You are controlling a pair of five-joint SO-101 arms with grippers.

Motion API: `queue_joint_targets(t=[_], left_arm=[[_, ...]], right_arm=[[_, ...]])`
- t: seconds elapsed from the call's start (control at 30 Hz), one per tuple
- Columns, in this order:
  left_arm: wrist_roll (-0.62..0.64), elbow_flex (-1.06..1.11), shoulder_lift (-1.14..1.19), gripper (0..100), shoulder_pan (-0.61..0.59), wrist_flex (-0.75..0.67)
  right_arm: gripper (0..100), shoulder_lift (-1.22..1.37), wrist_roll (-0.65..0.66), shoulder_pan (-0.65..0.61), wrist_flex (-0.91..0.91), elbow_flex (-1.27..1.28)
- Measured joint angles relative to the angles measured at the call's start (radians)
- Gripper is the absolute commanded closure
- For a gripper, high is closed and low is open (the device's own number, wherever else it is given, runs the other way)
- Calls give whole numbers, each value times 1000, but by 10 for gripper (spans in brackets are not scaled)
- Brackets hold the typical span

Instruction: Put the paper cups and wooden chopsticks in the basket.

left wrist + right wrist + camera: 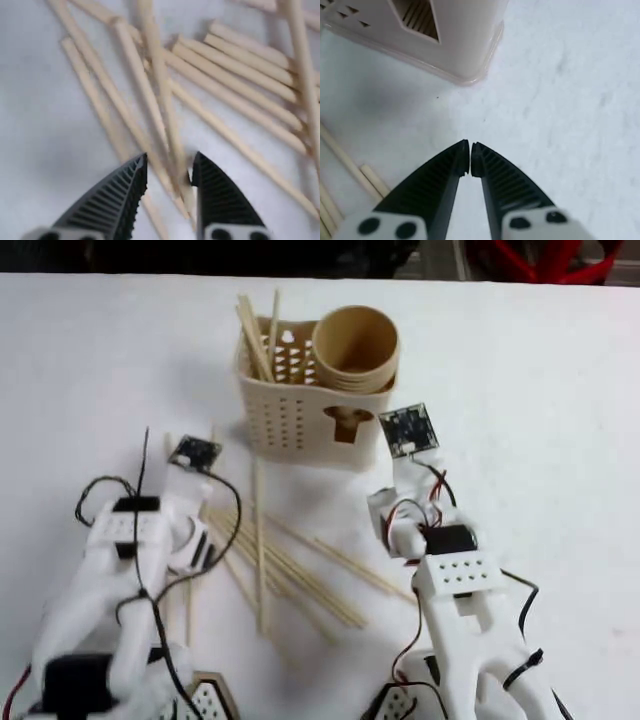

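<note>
left gripper (169, 161): jaws apart astride loose chopsticks (150, 100) on table (560, 440) | right gripper (470, 152): jaws closed, empty, near side of basket (290, 430) | cups (355, 340): in basket, right; some chopsticks in it, left

No lettering, number or sign can be read on anything here. The basket (300, 425) bears only cut-out holes, the paper cups (355, 340) are plain, and the small circuit boards (408, 428) on the arms' wrists carry marks too fine to make out.

Left claw (169, 165) parted, right claw (470, 152) closed.
</note>
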Motion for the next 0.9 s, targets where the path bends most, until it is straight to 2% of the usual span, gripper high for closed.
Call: queue_joint_targets(t=[0.37, 0.7, 0.9], left_arm=[[2, -54, 72, 978, 25, 15], [8, -83, 75, 978, 61, 14], [8, -166, 77, 978, 61, 84]], right_arm=[[974, 0, 0, 0, 0, 0], [974, 0, 0, 0, 0, 0], [974, 0, 0, 0, 0, 0]])
